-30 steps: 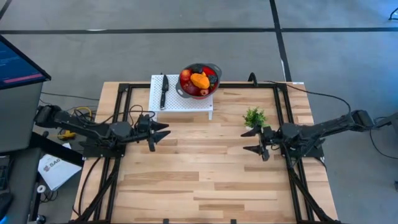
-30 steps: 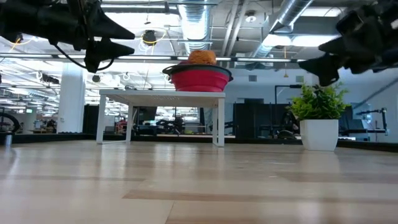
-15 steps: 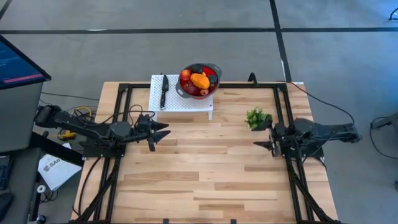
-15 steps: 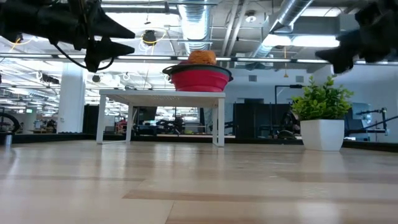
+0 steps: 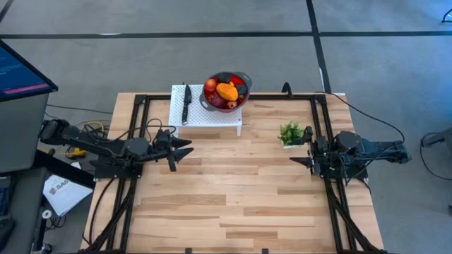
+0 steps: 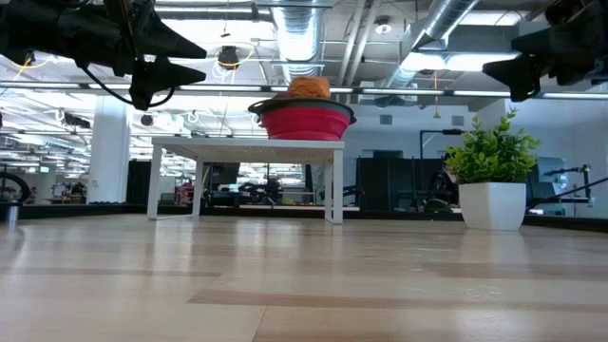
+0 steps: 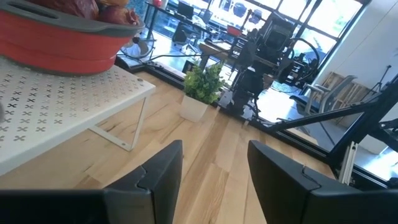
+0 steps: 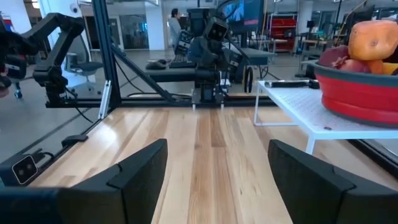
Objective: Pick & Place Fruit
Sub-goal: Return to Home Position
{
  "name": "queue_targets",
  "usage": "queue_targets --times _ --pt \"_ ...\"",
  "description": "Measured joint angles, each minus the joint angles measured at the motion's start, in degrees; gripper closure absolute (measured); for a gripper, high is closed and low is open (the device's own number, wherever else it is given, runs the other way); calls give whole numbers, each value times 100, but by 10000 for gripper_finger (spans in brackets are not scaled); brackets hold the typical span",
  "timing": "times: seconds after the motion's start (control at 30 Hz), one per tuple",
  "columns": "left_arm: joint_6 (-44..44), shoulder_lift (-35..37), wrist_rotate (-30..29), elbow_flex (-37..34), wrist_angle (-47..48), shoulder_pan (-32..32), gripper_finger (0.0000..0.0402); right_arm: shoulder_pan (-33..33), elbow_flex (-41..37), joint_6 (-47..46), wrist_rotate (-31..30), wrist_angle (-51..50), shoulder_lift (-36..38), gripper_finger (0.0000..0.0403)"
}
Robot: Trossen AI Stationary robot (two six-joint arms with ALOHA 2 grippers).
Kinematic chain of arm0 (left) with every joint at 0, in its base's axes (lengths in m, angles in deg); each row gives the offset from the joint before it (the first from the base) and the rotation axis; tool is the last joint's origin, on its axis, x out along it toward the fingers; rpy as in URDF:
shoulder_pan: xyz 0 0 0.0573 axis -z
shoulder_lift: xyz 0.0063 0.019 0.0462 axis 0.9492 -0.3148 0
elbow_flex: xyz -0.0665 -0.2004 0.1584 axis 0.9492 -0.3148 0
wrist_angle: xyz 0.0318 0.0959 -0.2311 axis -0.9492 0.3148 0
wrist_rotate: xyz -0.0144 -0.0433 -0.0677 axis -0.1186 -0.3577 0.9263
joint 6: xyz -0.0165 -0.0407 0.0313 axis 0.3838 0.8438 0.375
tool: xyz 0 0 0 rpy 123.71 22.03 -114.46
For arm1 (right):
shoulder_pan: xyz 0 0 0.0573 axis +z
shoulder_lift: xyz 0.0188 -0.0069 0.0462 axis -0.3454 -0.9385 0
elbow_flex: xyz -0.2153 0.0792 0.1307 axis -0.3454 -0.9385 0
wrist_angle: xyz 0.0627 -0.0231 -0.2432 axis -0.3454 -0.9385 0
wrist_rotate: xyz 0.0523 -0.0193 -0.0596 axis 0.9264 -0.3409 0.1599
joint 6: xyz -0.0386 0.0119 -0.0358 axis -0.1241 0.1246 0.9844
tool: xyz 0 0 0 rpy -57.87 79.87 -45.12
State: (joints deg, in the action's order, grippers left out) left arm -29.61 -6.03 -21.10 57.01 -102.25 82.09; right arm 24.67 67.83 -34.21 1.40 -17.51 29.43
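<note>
Right gripper (image 5: 299,164) has drawn back toward the right side, with the plant (image 5: 289,132) now just beside its jaws.
Both pairs of jaws stand part open and empty. The left gripper (image 5: 183,149) hovers near the shelf (image 5: 205,118). The fruit (image 5: 226,92) sits heaped in the red bowl (image 5: 244,79) on that shelf, well apart from both pairs of jaws.

Fruit (image 6: 308,87) mostly hidden behind red bowl (image 6: 302,122) rim, bowl cropped in left wrist view

red strainer bowl (image 6: 306,123) with orange, red and dark fruit (image 5: 227,91), white cross-perforated shelf (image 5: 205,116), pale banded wood table (image 5: 233,190)
</note>
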Motion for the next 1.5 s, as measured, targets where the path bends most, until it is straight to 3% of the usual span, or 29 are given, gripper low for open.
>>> queue_targets --times 0.13,0.37,0.87,1.03,1.17,1.27,1.33,1.5 --pt "-9 1 0 0 0 0 224 0 -4 28 0 42 4 130" --pt "-10 -1 0 0 1 0 224 -37 -811 91 -6 1267 4 130" --pt "-43 -1 34 0 2 0 225 -234 -868 -17 -15 1122 -7 130" --pt "-976 104 813 -2 12 0 252 -236 -870 -17 -15 1122 -7 130" --pt "-1600 501 1625 -2 144 -136 321 -236 -870 -17 -15 1122 -7 130" --pt "-1839 940 1792 -32 618 -376 382 -236 -870 -17 -15 1122 -9 130" --pt "-1856 1293 1982 -195 698 -591 392 -236 -872 -17 -15 1122 -9 130" --pt "-1734 2363 3112 -870 689 -1377 398 -236 -872 -17 -15 1122 -9 130"
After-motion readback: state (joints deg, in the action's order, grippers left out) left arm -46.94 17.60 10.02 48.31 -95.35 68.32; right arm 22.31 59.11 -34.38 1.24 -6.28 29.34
